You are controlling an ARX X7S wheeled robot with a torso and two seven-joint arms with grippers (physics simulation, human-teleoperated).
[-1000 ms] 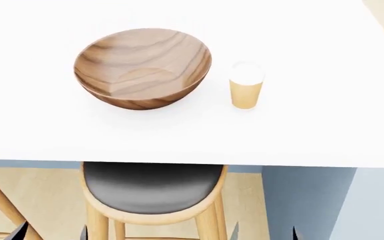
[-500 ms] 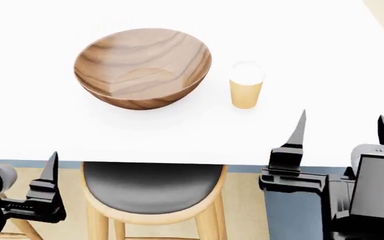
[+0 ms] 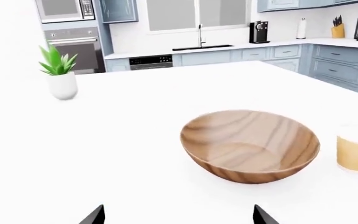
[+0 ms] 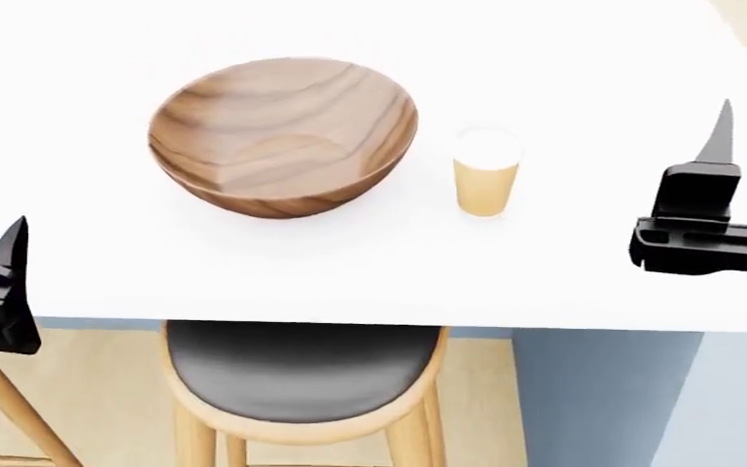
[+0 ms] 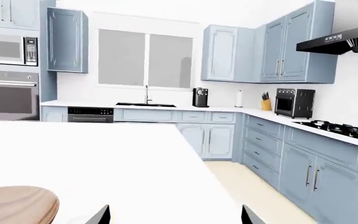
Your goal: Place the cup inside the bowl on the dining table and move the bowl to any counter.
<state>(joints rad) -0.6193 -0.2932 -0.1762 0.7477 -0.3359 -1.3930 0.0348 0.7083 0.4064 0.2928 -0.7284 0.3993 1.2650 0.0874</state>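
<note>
On the white counter point(image 4: 347, 263) your cup point(image 4: 485, 175) stands just beside the empty bowl point(image 4: 283, 136); both pincers, left point(image 3: 177, 217) and right point(image 5: 174, 215), hang apart, holding nothing. Everything remains.

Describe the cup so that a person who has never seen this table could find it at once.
Look at the plain white dining table, where a wide wooden bowl sits above a round stool. The cup stands upright on the tabletop beside the bowl, apart from it, toward the right end effector. It is much narrower than the bowl, tan-orange and tapered, with a white lid.
</note>
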